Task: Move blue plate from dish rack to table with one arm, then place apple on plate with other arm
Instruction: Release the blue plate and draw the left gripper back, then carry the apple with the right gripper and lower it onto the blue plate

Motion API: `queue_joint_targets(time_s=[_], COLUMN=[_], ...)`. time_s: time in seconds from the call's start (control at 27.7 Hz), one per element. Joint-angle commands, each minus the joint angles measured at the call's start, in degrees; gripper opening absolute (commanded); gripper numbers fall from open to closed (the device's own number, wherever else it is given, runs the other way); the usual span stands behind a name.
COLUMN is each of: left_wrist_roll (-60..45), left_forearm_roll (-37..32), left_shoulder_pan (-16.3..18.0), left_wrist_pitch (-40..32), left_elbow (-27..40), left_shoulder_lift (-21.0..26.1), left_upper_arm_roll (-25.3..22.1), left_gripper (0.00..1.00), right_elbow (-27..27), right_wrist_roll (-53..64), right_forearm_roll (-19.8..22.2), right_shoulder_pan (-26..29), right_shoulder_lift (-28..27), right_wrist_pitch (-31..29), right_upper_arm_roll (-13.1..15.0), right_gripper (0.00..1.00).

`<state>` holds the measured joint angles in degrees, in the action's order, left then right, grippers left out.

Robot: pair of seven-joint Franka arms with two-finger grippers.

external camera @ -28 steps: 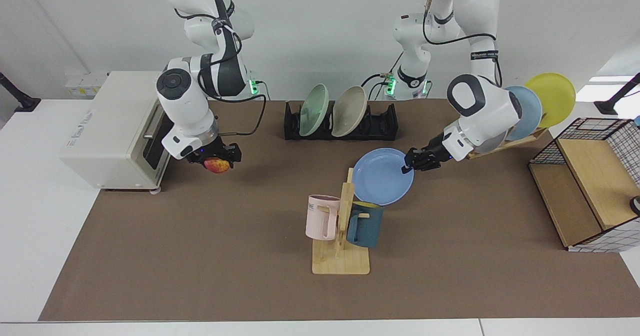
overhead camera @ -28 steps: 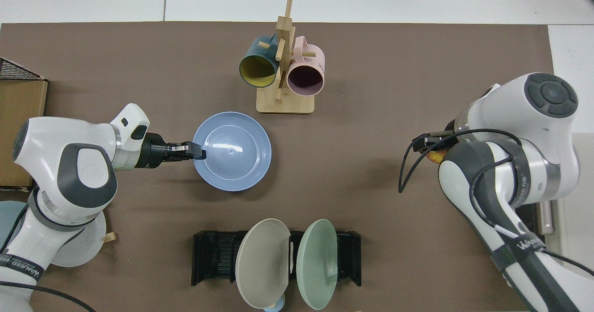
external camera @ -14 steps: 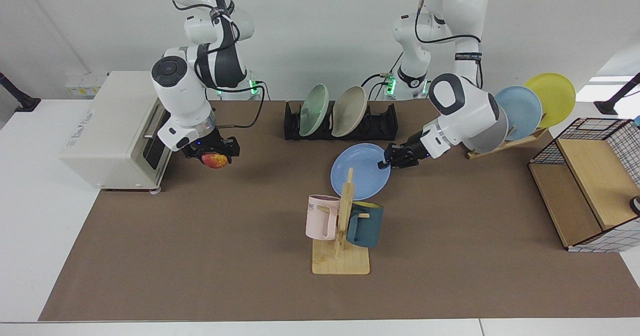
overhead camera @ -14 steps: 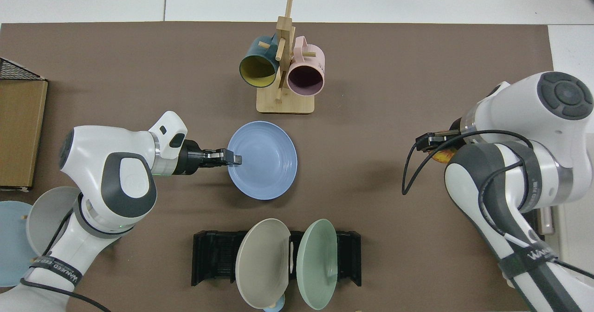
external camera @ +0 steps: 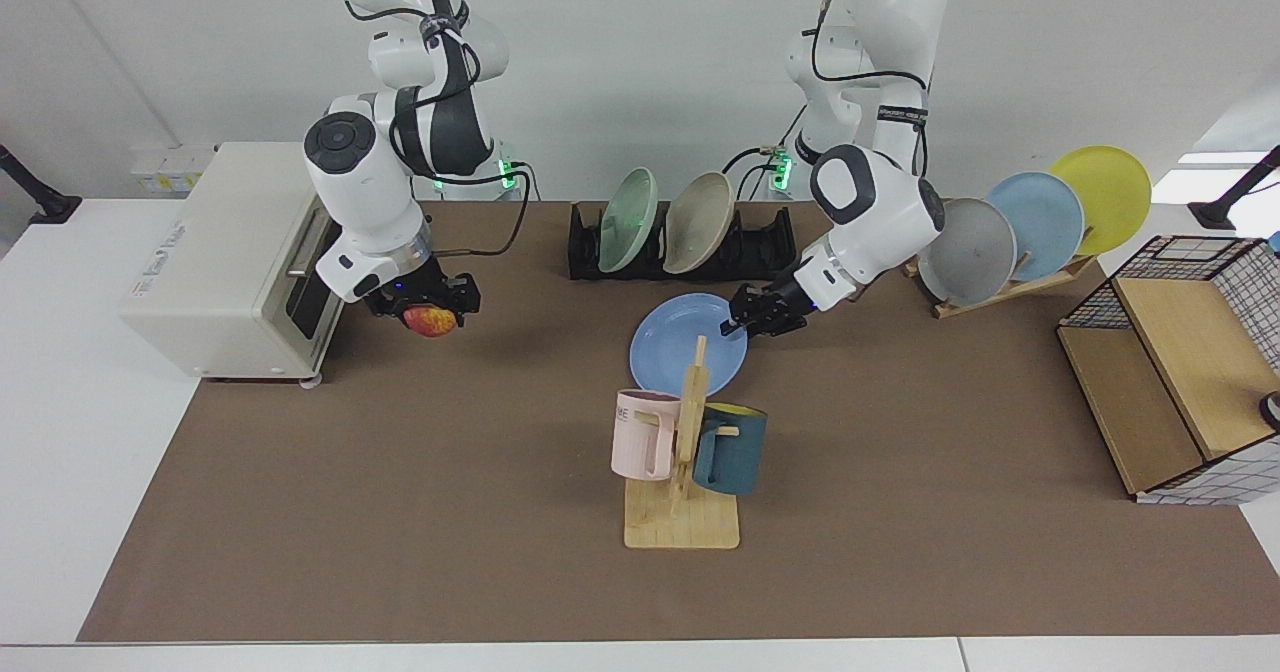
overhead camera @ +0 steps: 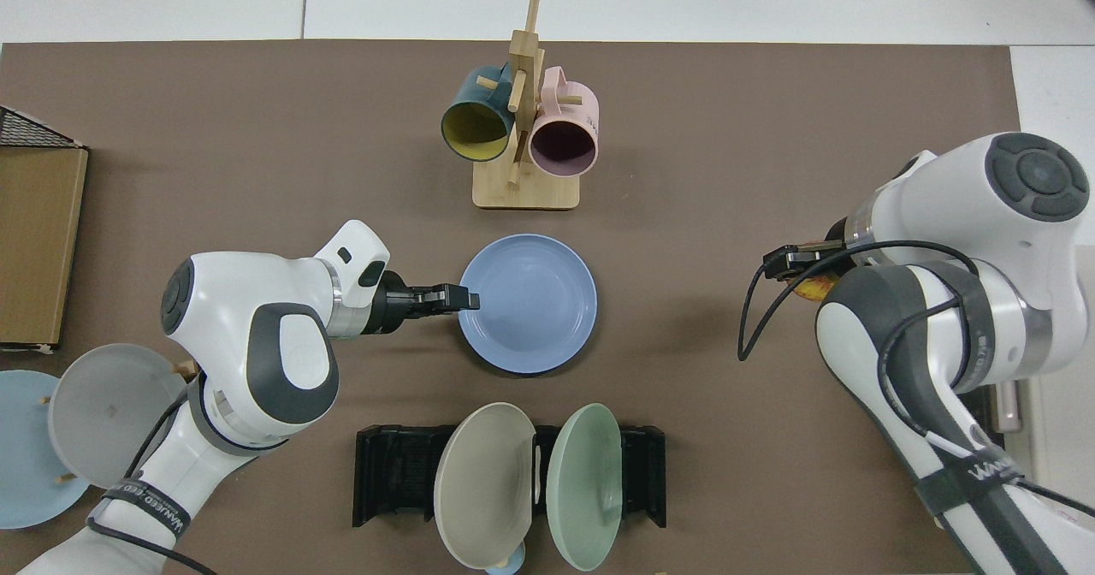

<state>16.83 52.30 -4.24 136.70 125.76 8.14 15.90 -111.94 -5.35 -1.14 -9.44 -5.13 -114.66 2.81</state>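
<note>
Setting: white wall behind, and a table (external camera: 60, 432) covered by a wide brown mat.
Toaster oven (external camera: 215, 262): far end of the facing view, on the mat's edge.
Right gripper (external camera: 428, 304): just in front of the oven, above the mat, clenched around the apple (external camera: 430, 323). This arm waits.
Apple: red and yellow, showing under the fingers in the facing view; from above only a sliver of it (overhead camera: 813, 286) peeks out past the wrist.
Dish rack (external camera: 682, 244): at the back of the mat, holding a green plate (external camera: 628, 207) and a beige plate (external camera: 698, 209) on edge. No blue plate is in it now.
Mug stand (external camera: 683, 452): nearer the camera, with a pink mug (external camera: 643, 434) and a dark blue mug (external camera: 728, 448).
Blue plate (external camera: 672, 347): between rack and mug stand, roughly level, low over the mat or on it; I cannot tell which.
Left gripper (external camera: 745, 319): letting go of the plate's rim on the side toward its own arm; the top view shows its tip (overhead camera: 458, 299) at that rim.
Wooden rack (external camera: 1010, 287): beyond the left arm, holding grey, pale blue and yellow plates.
Step in hand: setting the plate down; the first half is nearly done.
Next move: make sure the plate sits flat, finish letting go and back off sideways, then the right arm carries the apple to the plate's middle, clear of the mug stand.
</note>
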Motion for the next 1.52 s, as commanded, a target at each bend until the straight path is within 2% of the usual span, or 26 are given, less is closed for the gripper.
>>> queue_joint_targets(time_s=[0.0, 0.14, 0.25, 0.33, 0.51, 0.61, 0.72, 0.8, 0.98, 1.05, 1.12, 1.48], left_wrist_roll=[-1.53, -2.94, -4.60, -6.62, -14.44, -19.10, -19.90, -19.99, -19.99, -19.55, -19.46, -19.38], left_forearm_roll=[0.70, -0.35, -2.80, -6.14, -21.68, -32.84, -42.34, -46.13, -49.56, -53.15, -55.71, -56.08], left_shoulder_pan=[-0.42, -0.07, 0.37, 0.55, 1.60, 1.69, 1.78, 1.78, 1.69, 1.69, 1.69, 1.87], left_wrist_pitch=[1.29, 0.24, -1.60, -3.71, -12.84, -19.17, -26.28, -31.90, -40.09, -42.20, -43.61, -48.72], left_elbow=[0.63, 0.37, 0.02, -0.51, -5.07, -9.38, -13.59, -17.28, -24.15, -26.34, -28.54, -35.31], left_shoulder_lift=[-0.50, -1.20, -2.16, -2.95, -5.68, -7.26, -7.88, -7.79, -7.79, -7.79, -7.79, -7.00], left_upper_arm_roll=[0.01, -0.08, -0.69, -1.22, -4.12, -4.91, -5.53, -5.53, -5.62, -5.53, -5.36, -6.15], left_gripper=[0.62, 0.69, 0.63, 0.62, 0.62, 0.65, 0.69, 0.71, 0.84, 0.99, 0.99, 0.99], right_elbow=[-0.21, -0.30, -0.30, -0.30, -0.21, -0.21, -0.03, -0.03, 0.75, 1.46, 1.73, 6.12], right_wrist_roll=[0.34, 0.16, 0.07, -0.01, -0.10, -0.45, -0.80, -0.89, -4.66, -6.60, -7.48, -16.62], right_forearm_roll=[0.09, 0.00, 0.00, -0.09, -0.44, -0.79, -0.79, -0.88, -1.06, -1.06, -1.14, -2.99], right_shoulder_pan=[0.03, -0.14, -0.84, -1.02, -2.51, -3.13, -4.70, -6.46, -10.94, -12.61, -13.93, -18.86], right_shoulder_lift=[0.74, 0.74, 0.74, 0.74, 0.74, 0.74, 0.74, 0.83, 1.18, 1.09, 1.09, -3.04], right_wrist_pitch=[0.93, 0.93, 0.76, 0.67, 0.49, 0.40, 0.32, 0.32, 0.49, 0.93, 0.84, 0.58], right_upper_arm_roll=[-0.09, -0.09, -0.09, -0.09, -0.09, -0.09, 0.00, 0.00, 0.00, 0.00, 0.00, -0.09], right_gripper=[0.00, 0.00, 0.00, 0.00, 0.00, 0.00, 0.00, 0.00, 0.00, 0.00, 0.00, 0.00])
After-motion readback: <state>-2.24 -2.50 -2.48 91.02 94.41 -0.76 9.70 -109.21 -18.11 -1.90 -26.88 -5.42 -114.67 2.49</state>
